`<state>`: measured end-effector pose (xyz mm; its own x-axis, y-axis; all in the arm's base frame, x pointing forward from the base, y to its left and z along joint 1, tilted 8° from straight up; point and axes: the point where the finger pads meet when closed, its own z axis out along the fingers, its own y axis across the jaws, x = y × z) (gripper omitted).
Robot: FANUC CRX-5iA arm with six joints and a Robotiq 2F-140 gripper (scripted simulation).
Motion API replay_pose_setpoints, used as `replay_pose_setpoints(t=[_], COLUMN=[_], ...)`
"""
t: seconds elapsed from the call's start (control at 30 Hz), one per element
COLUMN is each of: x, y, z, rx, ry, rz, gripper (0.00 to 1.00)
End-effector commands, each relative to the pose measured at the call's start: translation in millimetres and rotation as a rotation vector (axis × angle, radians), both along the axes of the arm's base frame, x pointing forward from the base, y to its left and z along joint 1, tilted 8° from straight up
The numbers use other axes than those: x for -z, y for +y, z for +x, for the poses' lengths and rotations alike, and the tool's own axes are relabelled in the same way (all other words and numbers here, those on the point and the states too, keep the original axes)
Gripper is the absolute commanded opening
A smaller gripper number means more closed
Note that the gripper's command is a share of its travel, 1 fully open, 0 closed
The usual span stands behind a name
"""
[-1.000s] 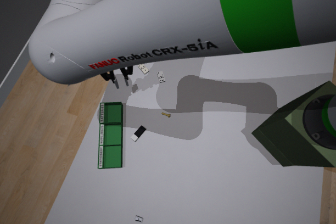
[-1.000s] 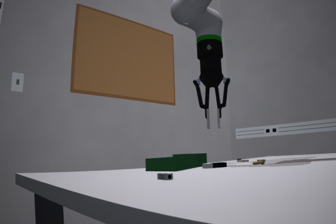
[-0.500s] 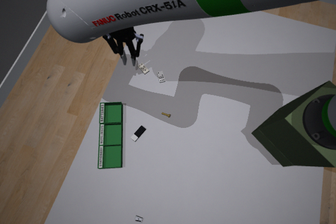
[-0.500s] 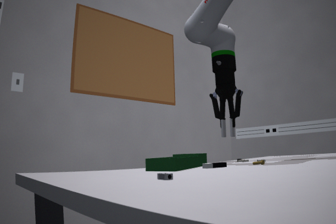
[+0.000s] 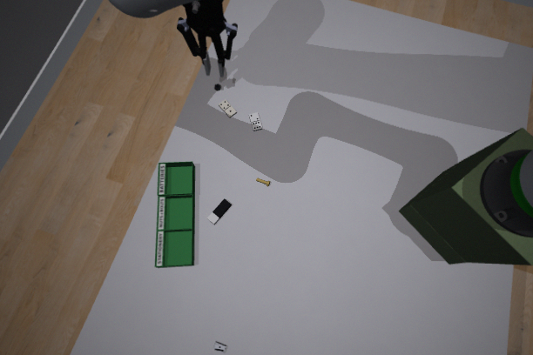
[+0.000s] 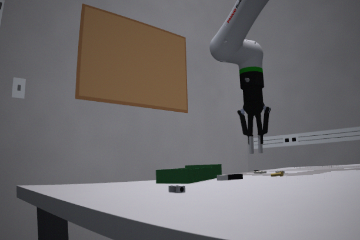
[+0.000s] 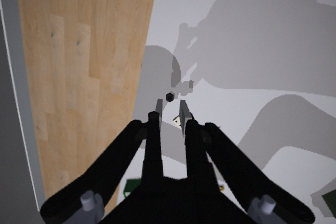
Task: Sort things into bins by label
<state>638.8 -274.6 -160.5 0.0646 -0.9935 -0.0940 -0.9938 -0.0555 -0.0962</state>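
Observation:
My gripper (image 5: 213,67) hangs above the far left part of the white tabletop, its fingers a narrow gap apart with nothing between them. A small black nut (image 5: 218,87) lies on the tabletop just below the fingertips; in the wrist view the nut (image 7: 169,96) sits just beyond the fingertips. Three green bins in a row (image 5: 176,214) carry the labels BATTERIES, NUTS+BOLTS and STATIONERY, and all look empty. A brass bolt (image 5: 263,182) and a black-and-white eraser (image 5: 219,211) lie right of the bins. In the side view the gripper (image 6: 255,147) is well above the table.
Two dominoes (image 5: 227,108) (image 5: 255,121) lie near the nut. A small grey sharpener (image 5: 220,346) lies at the near edge. The robot base (image 5: 483,204) stands at the right. The tabletop's left edge and wooden floor are close to the gripper.

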Motion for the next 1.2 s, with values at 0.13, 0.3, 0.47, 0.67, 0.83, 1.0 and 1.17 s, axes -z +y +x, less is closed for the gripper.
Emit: replay_pose_setpoints(t=[0.13, 0.3, 0.47, 0.67, 0.83, 1.0, 1.17], x=[0, 0, 0, 0, 0, 4, 24], y=[0, 1, 3, 3, 3, 4, 6], z=[1, 1, 1, 0, 0, 1, 3], rx=[0.000, 0.000, 0.000, 0.000, 0.000, 0.000, 0.000], ry=[0.000, 0.000, 0.000, 0.000, 0.000, 0.000, 0.000], rz=[0.001, 0.001, 0.001, 0.001, 0.001, 0.001, 0.001], gripper=[0.27, 0.27, 0.27, 0.27, 0.27, 0.27, 0.27])
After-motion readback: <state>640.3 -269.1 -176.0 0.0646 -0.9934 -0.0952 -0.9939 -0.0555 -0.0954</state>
